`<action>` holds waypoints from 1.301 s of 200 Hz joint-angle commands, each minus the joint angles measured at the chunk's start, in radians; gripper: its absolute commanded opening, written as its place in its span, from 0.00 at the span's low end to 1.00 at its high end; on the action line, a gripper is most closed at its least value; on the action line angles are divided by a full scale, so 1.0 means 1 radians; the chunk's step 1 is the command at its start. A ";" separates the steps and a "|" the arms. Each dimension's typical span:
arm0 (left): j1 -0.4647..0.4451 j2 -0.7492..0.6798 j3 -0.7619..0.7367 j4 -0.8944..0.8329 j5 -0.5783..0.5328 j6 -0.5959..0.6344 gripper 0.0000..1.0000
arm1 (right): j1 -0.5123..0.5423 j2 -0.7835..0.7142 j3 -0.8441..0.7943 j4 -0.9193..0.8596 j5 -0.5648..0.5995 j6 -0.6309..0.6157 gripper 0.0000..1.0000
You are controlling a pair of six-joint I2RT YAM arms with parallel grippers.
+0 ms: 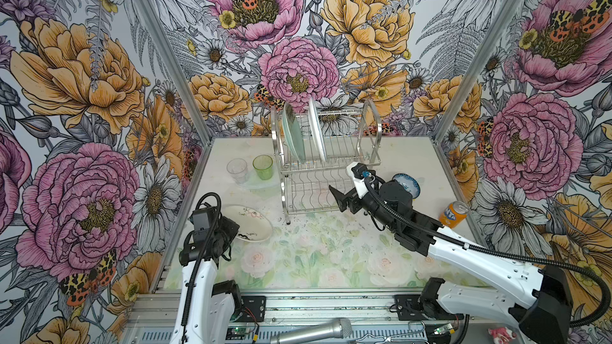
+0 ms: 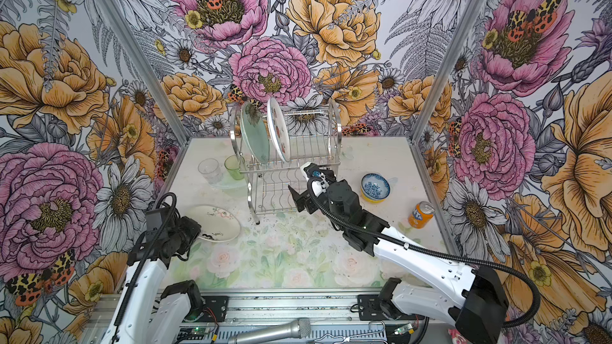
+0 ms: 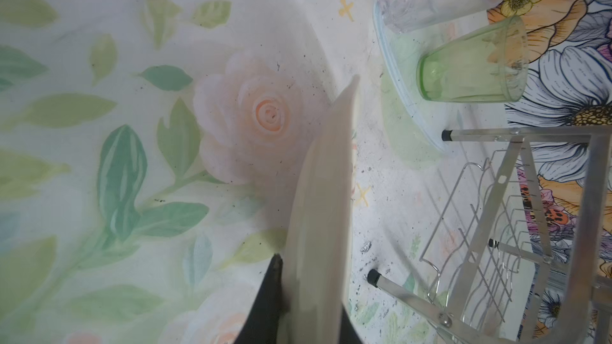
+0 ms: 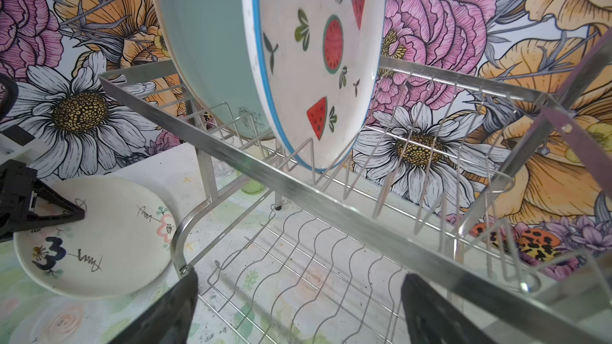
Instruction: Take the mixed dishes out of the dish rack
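Two plates [image 1: 293,137] upright in dish rack [image 1: 344,150]; right gripper [image 1: 337,198] spread at upper shelf; left gripper [image 3: 311,289] pinching cream plate [image 1: 255,223]; can [image 1: 453,215] nearby.

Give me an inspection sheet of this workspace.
Surface: floral table mat, dark specks.
Job's things: dish rack holds pale green plate and watermelon plate; clear glass, green tumbler, and blue-and-white bowl nested in yellow bowl stand outside.
Clutter: orange can, microphone.
Grippers: left tool shut on the cream plate at its rim; right tool open before the rack's upper shelf.
Cables: black hoses along both arms.
Surroundings: floral walls.
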 commanded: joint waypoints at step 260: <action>0.036 0.201 -0.074 0.295 -0.080 0.031 0.66 | -0.005 -0.238 -0.113 -0.054 -0.006 0.059 0.99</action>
